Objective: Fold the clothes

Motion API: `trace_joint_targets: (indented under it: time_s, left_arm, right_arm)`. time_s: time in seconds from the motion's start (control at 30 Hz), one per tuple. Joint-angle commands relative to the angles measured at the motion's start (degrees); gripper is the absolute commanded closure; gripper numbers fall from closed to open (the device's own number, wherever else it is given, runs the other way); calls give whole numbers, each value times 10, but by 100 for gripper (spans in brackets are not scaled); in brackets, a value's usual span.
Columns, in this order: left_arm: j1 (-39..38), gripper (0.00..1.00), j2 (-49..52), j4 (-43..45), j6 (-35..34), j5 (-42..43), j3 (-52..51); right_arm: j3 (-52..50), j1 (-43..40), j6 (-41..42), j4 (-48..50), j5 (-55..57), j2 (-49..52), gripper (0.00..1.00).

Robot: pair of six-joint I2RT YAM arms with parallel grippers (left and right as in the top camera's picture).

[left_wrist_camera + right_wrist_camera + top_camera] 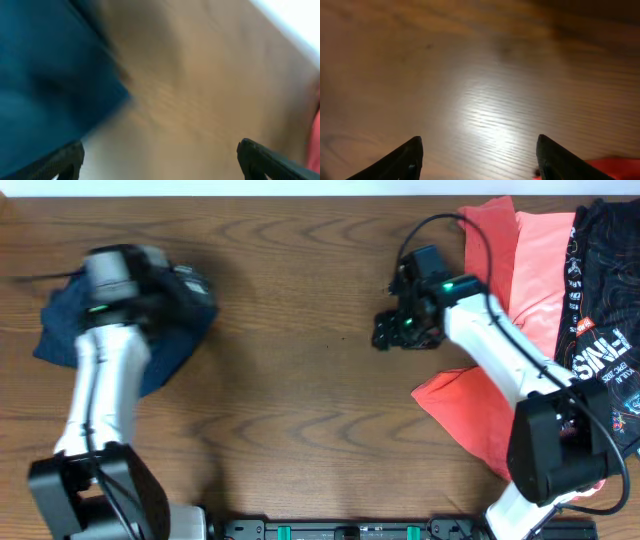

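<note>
**benchrat:** what've you got on overhead?

**me:** Navy piece is bunched up at the far left of the table, with my left gripper right over its top edge. It's smeared with blur, so I can't tell the fingers from up there. The coral shirt is spread at the far right, with the black shirt lying on top of it. My right gripper is over bare wood just left of the coral.

**benchrat:** and the wrist cams?

**me:** Left wrist is blurry too, but the fingers are spread wide with nothing between them, and navy fills the left side. On the right wrist the fingers are also wide apart and empty, with only wood under them and a bit of coral in the bottom right corner.
</note>
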Motion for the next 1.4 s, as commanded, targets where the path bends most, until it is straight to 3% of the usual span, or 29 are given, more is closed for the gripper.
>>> trace_joint_targets:
  time_s: [0.0,0.13,0.33,0.5,0.73,0.77,0.8,0.97,1.13,1.37]
  left_arm:
    - [-106,2,-9,-75,83,-110,-2]
    - [-195,2,-9,-210,92,-158,-2]
    - [-221,2,-43,-333,53,-159,-2]
    - [-222,2,-176,-328,51,-160,-24]
    - [-234,2,-482,-241,19,-194,-141]
    - [-234,2,-533,-238,5,-209,-162]
    - [-234,2,-573,-238,-2,-216,-179]
    - [-234,2,-748,-217,-3,-217,-226]
    - [-234,2,-824,-230,-3,-217,-226]
    - [-234,2,-837,-230,-3,-217,-226]
  right_arm:
    - [29,-56,10,-28,1,-2,29]
    - [46,-108,-7,-116,4,-6,28]
    - [45,-158,-40,-206,10,-52,27]
    - [16,-157,-43,-196,61,-155,27]
    - [-165,-87,-9,-18,168,-411,24]
    - [-202,-73,5,8,192,-453,19]
    - [-232,-62,10,29,209,-487,1]
    - [-363,-42,11,117,228,-629,1]
    - [-405,-42,11,79,226,-687,1]
    - [-415,-42,11,-9,226,-687,1]
